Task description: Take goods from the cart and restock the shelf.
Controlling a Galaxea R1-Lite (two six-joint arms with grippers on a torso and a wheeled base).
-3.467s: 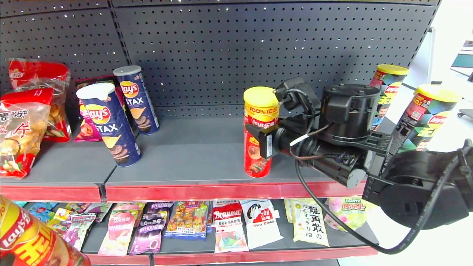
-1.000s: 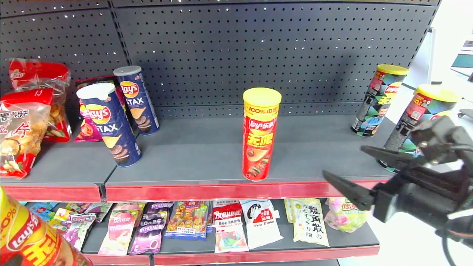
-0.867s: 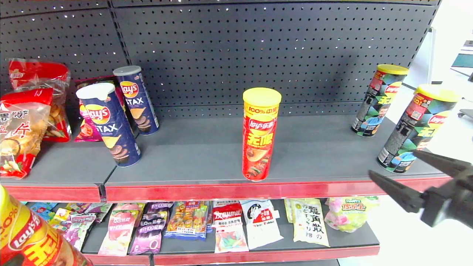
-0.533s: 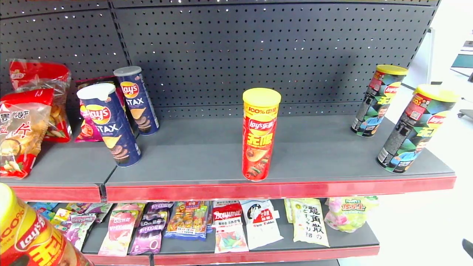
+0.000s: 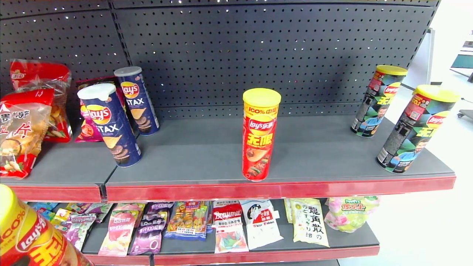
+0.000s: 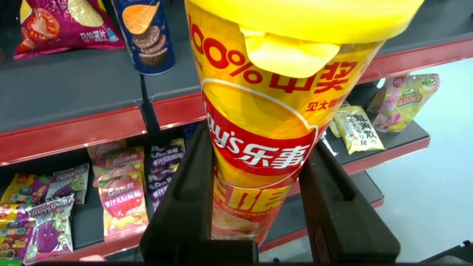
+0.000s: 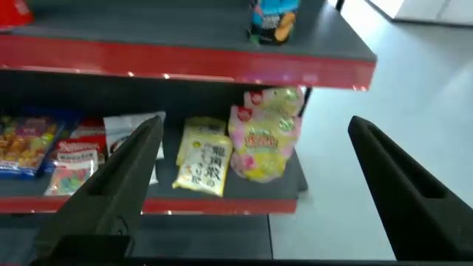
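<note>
My left gripper (image 6: pixel 262 199) is pinching a red chip can (image 6: pixel 259 111) with a yellow lid. The two black fingers (image 6: pixel 194 185) are pressing on opposite sides of its lower body, and the lid end is pointing up toward my wrist camera. In the head view that held can (image 5: pixel 26 236) is showing in the low left corner, below the front edge of the upper shelf (image 5: pixel 207 151) and tilting.

My right gripper (image 7: pixel 255 125) is hanging with its jaws spread wide and nothing between them. It's sitting low by the right end of the shelving, facing the lower shelf (image 7: pixel 222 203), where a yellow packet (image 7: pixel 203 166) and a pink-and-green bag (image 7: pixel 262 137) are lying side by side.

Up on the grey board, a matching red can (image 5: pixel 259 135) is standing upright near the red front lip, about mid-shelf. Two blue cans (image 5: pixel 109 123) are standing to its left, one behind the other. Two black-and-green cans (image 5: pixel 377 100) are standing at the right end, well apart from the red one. Red snack bags (image 5: pixel 22 125) are leaning at the far left.
</note>
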